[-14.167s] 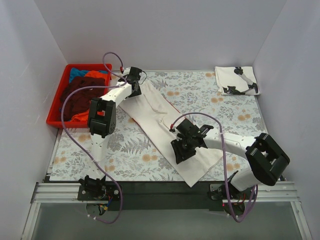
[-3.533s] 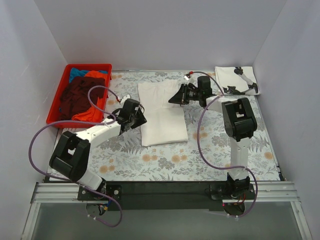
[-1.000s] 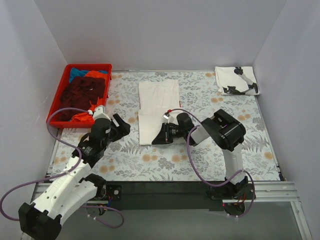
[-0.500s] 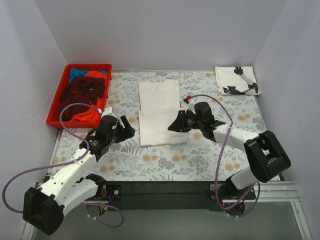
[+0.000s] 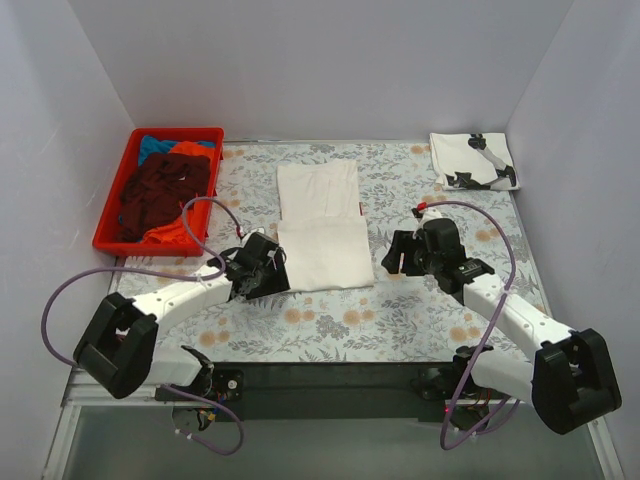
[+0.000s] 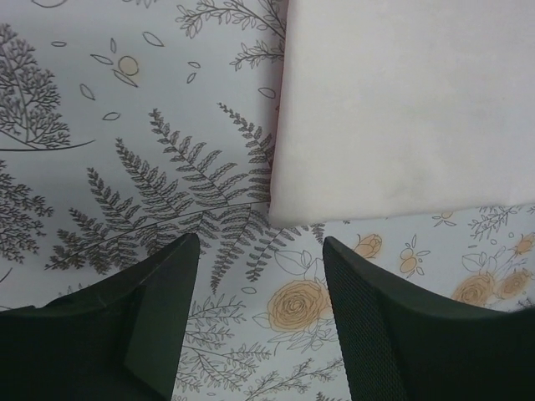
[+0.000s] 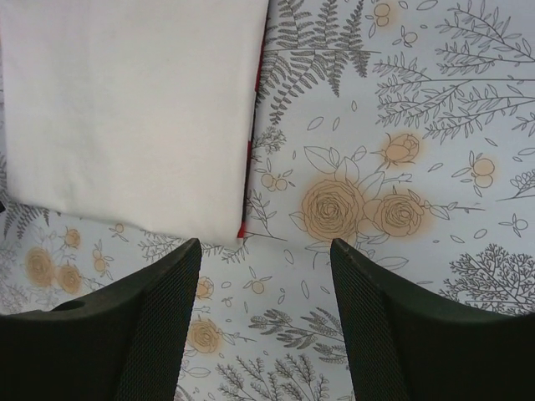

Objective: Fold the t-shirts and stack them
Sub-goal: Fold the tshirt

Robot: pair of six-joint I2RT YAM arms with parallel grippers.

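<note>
- Left pincer (image 6: 259, 251) hangs open and empty; the white t-shirt (image 6: 401, 109) has its near-left corner just ahead.
- Right pincer (image 7: 263, 251), likewise spread and empty, stands farther off the near-right corner; its wrist view shows a red edge (image 7: 247, 219) beneath, which the left wrist view misses.
- The shirt's long axis runs away across the counter (image 5: 330, 320).

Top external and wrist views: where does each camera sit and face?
Top external: above, behind the bases, looking down on the table; both arms show.
Left wrist: on the left arm, facing down at the white t-shirt's near left corner; open jaws show.
Right wrist: on the right arm, facing down at its near right corner; open jaws show.
Wrist views share that t-shirt.
</note>
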